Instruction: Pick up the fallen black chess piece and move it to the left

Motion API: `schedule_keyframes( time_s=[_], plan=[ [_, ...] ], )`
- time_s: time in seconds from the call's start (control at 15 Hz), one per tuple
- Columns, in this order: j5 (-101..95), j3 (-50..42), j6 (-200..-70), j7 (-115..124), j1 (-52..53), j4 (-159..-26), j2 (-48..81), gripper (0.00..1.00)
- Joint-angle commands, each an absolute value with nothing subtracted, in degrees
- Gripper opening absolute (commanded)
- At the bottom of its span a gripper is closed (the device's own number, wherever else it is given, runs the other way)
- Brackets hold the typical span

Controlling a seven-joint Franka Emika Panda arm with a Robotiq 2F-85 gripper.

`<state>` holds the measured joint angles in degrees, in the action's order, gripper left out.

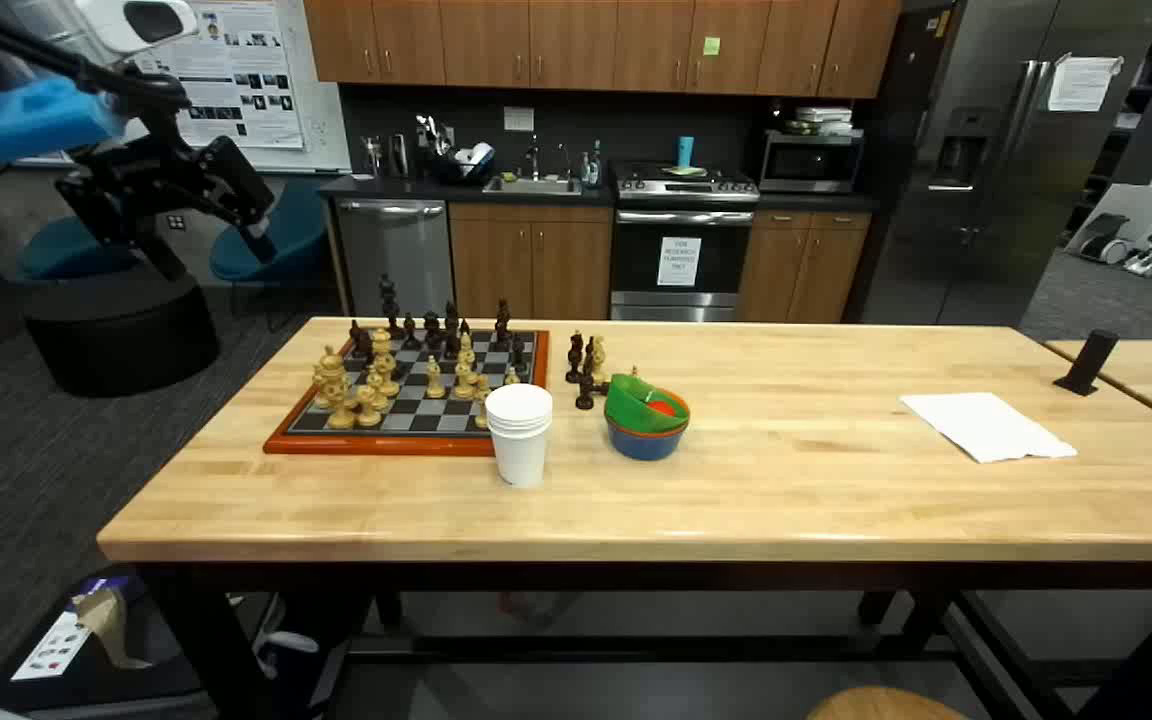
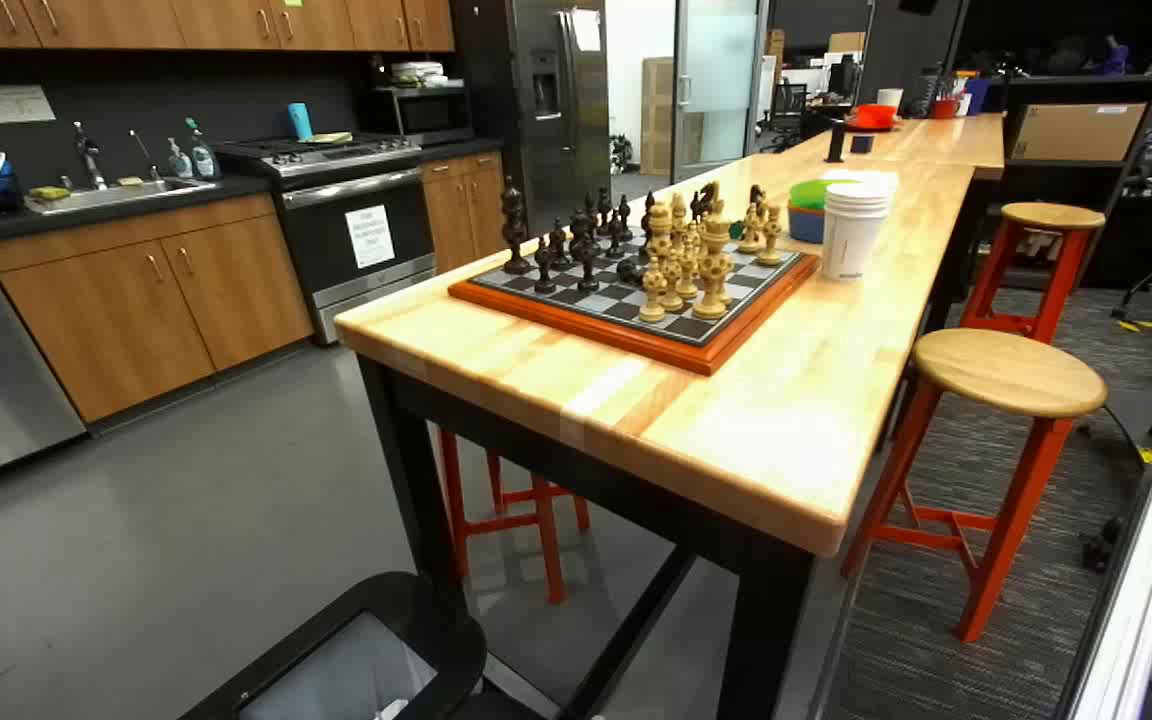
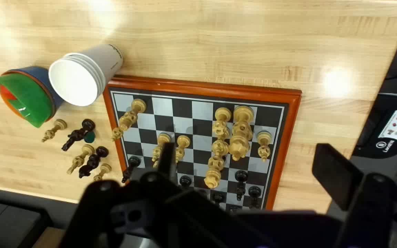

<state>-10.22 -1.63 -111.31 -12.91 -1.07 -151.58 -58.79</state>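
The chessboard (image 1: 386, 446) with its orange-red rim also shows in the wrist view (image 3: 205, 88). A dark piece (image 2: 628, 271) seems to lie on its side among the standing pieces in an exterior view. In the wrist view it is mostly hidden behind pale pieces. Off the board, a second dark piece (image 1: 600, 387) seems to lie beside the bowls; a green base disc (image 3: 89, 137) shows there in the wrist view. I cannot tell which is the task's piece. My gripper (image 1: 218, 254) is open and empty, high to the left of the board in an exterior view.
Stacked white cups (image 1: 520, 440) stand at the board's near corner. Green, orange and blue bowls (image 1: 647, 430) sit beside them. Several upright dark and pale pieces (image 3: 94, 160) stand off the board. A white paper (image 1: 986, 425) lies farther along the table.
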Motion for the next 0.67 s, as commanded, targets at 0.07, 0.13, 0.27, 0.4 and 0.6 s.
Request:
schedule_keyframes(
  time_s=[0.07,0.13,0.27,0.4,0.6],
  plan=[
    [-10.90,-2.20,-111.10,-12.26,-0.17,-151.45,-58.76,1.00],
    [-10.90,-2.20,-111.10,-12.26,-0.17,-151.45,-58.76,1.00],
    [-10.90,-2.20,-111.10,-12.26,-0.17,-151.45,-58.76,1.00],
    [-10.78,-2.12,-112.16,-12.64,0.42,-150.42,-56.60,1.00],
    [-10.95,-1.22,-119.65,-13.12,2.45,-146.97,-47.30,1.00]
  ],
)
